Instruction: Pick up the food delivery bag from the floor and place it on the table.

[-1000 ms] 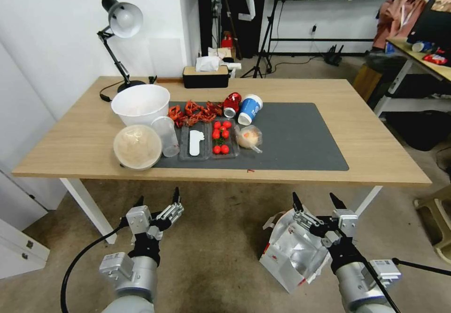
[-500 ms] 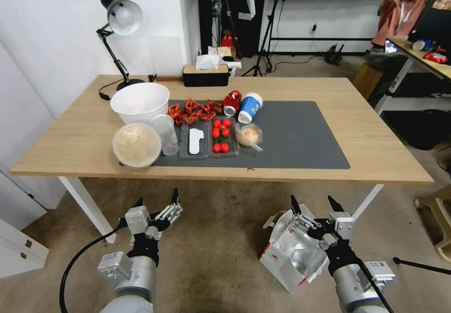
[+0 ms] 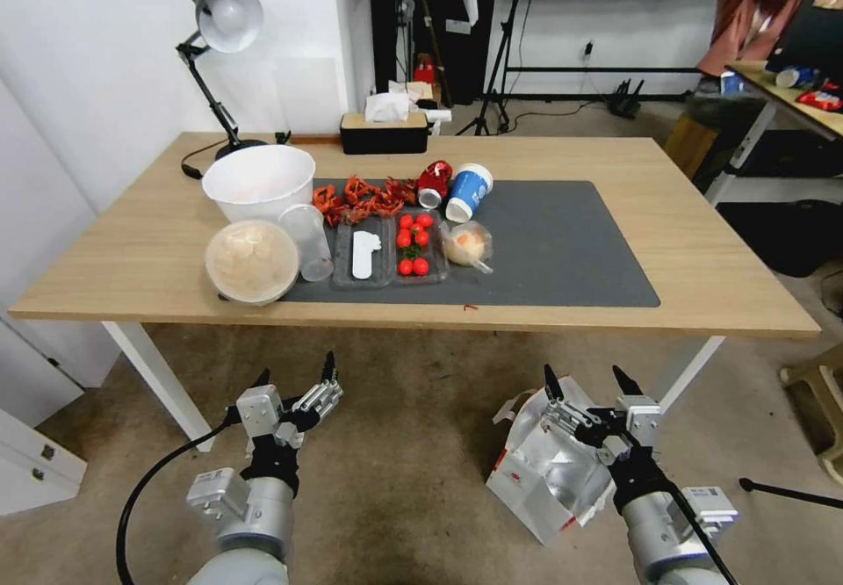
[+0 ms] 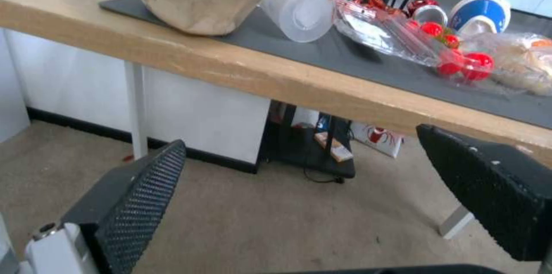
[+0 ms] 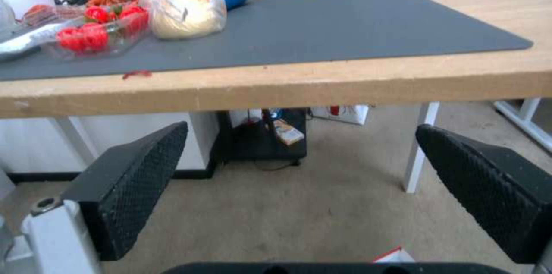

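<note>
Lower right: right gripper (image 3: 587,385) wide apart above the bag (image 3: 549,466), which sits open on the floor (image 3: 413,444), ready to grab; lower left: left gripper (image 3: 296,379) apart too, waiting below the table (image 3: 702,260).

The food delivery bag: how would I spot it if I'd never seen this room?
Find the long wooden table, then look down at the floor in front of it, towards the robot's right. The food delivery bag lies there, under the open right gripper: white, red-trimmed, with a shiny silver lining.
</note>
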You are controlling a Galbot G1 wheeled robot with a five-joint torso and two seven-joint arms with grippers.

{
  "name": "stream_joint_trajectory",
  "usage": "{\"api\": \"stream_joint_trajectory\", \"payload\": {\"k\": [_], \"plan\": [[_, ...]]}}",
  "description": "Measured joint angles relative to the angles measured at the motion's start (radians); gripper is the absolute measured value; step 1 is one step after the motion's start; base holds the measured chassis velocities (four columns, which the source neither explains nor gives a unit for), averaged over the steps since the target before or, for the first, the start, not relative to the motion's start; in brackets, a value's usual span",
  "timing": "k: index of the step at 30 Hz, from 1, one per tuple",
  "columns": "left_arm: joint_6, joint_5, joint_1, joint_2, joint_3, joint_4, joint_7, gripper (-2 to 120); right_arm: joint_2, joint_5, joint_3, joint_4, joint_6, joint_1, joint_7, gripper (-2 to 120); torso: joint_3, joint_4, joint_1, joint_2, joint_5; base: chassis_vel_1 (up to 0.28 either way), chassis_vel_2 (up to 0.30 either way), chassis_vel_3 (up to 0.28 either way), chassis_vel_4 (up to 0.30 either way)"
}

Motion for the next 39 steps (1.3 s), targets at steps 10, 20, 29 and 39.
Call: {"api": "stream_joint_trajectory", "payload": {"k": [10, 20, 29, 39], "plan": [[-0.011, 0.002, 0.000, 0.008, -0.002, 0.008, 0.003, 100, 0.008, -0.006, -0.002, -0.012, 0.000, 0.001, 0.000, 100, -0.027, 0.0000, -0.019, -0.046, 0.0000, 0.000, 0.000, 0.000, 0.000], [-0.010, 0.007, 0.001, 0.007, 0.000, 0.010, 0.002, 100, 0.013, -0.007, -0.007, -0.015, 0.002, 0.003, 0.000, 100, -0.053, 0.0000, -0.039, -0.092, 0.0000, 0.000, 0.000, 0.000, 0.000], [-0.015, 0.016, 0.005, 0.002, 0.002, 0.009, 0.002, 100, 0.009, -0.007, -0.006, -0.009, 0.003, -0.001, -0.004, 100, -0.076, 0.0000, -0.057, -0.132, 0.0000, 0.000, 0.000, 0.000, 0.000], [-0.020, 0.024, 0.009, -0.002, 0.004, 0.004, 0.001, 100, 0.003, -0.005, -0.006, 0.001, 0.003, -0.007, -0.007, 100, -0.104, 0.0000, -0.077, -0.181, 0.0000, 0.000, 0.000, 0.000, 0.000]]}}
